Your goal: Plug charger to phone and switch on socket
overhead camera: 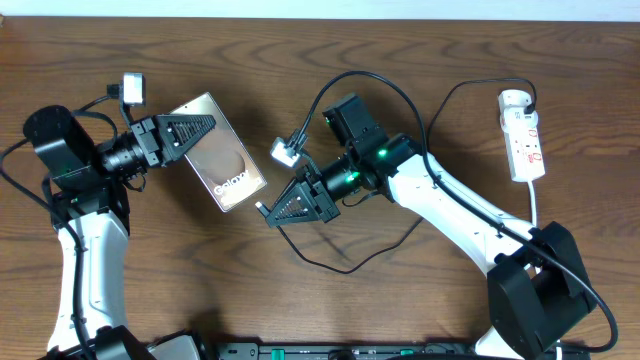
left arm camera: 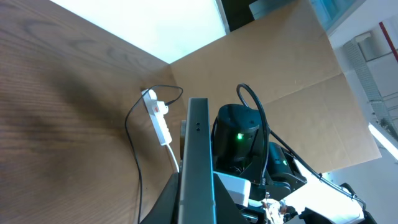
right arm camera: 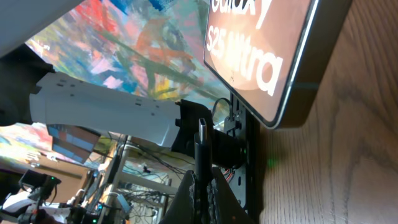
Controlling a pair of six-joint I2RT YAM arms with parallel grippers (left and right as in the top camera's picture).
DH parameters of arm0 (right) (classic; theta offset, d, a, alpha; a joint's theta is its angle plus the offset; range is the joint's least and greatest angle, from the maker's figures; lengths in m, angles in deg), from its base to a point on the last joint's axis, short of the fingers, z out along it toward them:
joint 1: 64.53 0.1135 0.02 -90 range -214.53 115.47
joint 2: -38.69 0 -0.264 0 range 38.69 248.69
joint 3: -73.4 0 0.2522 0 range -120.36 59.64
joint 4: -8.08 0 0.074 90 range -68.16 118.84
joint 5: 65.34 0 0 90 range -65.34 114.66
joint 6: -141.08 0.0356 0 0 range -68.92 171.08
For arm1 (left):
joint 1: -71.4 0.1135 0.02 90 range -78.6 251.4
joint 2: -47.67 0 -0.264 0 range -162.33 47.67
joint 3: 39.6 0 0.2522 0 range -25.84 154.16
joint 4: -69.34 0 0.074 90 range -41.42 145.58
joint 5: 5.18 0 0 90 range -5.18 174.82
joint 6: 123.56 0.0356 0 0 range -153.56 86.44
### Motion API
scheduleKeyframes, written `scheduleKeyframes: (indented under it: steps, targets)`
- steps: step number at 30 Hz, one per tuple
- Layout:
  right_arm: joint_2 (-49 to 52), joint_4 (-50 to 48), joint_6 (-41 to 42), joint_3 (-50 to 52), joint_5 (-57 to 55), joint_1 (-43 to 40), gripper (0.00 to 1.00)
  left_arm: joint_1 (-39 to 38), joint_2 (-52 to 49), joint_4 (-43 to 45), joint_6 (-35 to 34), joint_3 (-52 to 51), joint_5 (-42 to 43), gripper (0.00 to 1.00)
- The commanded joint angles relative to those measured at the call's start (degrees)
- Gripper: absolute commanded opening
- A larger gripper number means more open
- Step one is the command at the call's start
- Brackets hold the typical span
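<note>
A dark wooden table (overhead camera: 200, 290) fills the overhead view, with a pale strip running along its far edge.

At the left, the left gripper (overhead camera: 195, 128) is clamped on the upper left edge of the phone (overhead camera: 232, 170). In the left wrist view the phone shows only as a dark thin slab (left arm camera: 198, 155) standing between the fingers. From above, the phone is at a slant with its bronze screen up, its lettering towards the lower end. Bare wood lies on its near side, down to the table's front edge. The phone is held up off the table.

Just right of the phone's lower short edge, the right gripper (overhead camera: 272, 214) is pinched on the plug tip of the charger (overhead camera: 345, 270). The tip (right arm camera: 202, 134) sticks out past the fingers, close to the phone's end (right arm camera: 261, 56) but not touching it. The black cable sags in a loose loop across the open wood in front of the right arm.

Far to the right, well apart from both grippers, the socket (overhead camera: 527, 145) lies lengthwise near the table's right edge, its top end close to the far edge. A white adapter (overhead camera: 513, 100) sits in that end. The white cord (overhead camera: 536, 205) runs from the near end towards the arm's base. The switch position is too small to read.
</note>
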Motion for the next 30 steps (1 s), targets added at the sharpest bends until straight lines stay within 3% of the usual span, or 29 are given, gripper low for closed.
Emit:
scheduleKeyframes:
  steps: [1, 16, 30]
  targets:
    - [-0.1, -0.9, 1.0, 0.0, 3.0, 0.3, 0.01, -0.1, -0.2, 0.2, -0.6, 0.3, 1.6, 0.07]
    - [0.0, -3.1, 0.9, 1.3, 3.2, 0.5, 0.01, -0.1, -0.2, 0.2, -0.6, 0.3, 1.6, 0.07]
    - [0.9, -14.4, 1.9, 5.4, 6.4, 0.4, 0.01, -0.1, -0.2, 0.2, -0.6, 0.3, 1.6, 0.07]
